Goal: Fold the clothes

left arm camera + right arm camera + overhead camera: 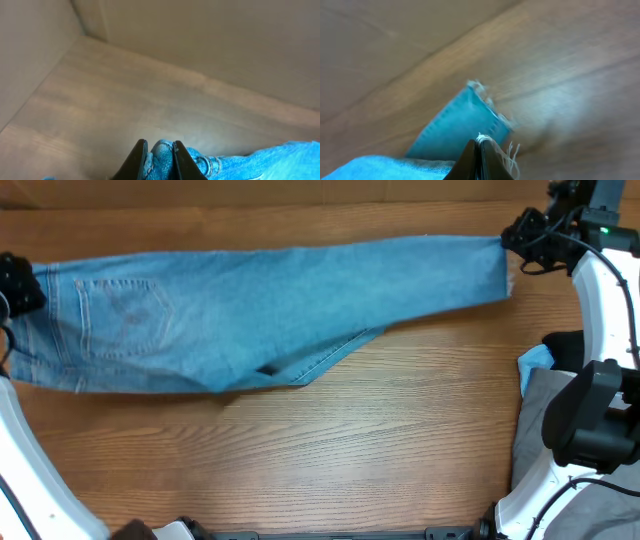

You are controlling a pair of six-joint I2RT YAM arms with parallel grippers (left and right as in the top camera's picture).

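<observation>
Across the far half of the table (380,450), jeans (270,300): stretched out long, waist at my left, frayed hems at my right, back pocket (125,305) facing up.
Legs: one laid over the other. The under leg peeks out as a wedge (325,358) near the middle, so the stack isn't square.
Left gripper (20,285): clamped on the waistband (162,156). The wrist view shows a bunch of denim pinched between the two fingers, jaws only as far apart as the cloth makes them.
Right gripper (518,240): pinched tight on the hem (465,117), fingers together, white fray threads sticking out by the tips.
Why held so: I read it as tension. A grip at each end pulls the length taut and flat, which gives a clean line for a fold.
Stage: my guess is the lengthwise fold is done and the end-to-end fold is not yet made.
Next: I'd bring hem towards waist with both ends level.
Risk: the thin pinch on the hem could slip, and the wedge may get folded in as a crease.
Grey trousers (555,440): near-right corner, well apart from the jeans. Not my job.
</observation>
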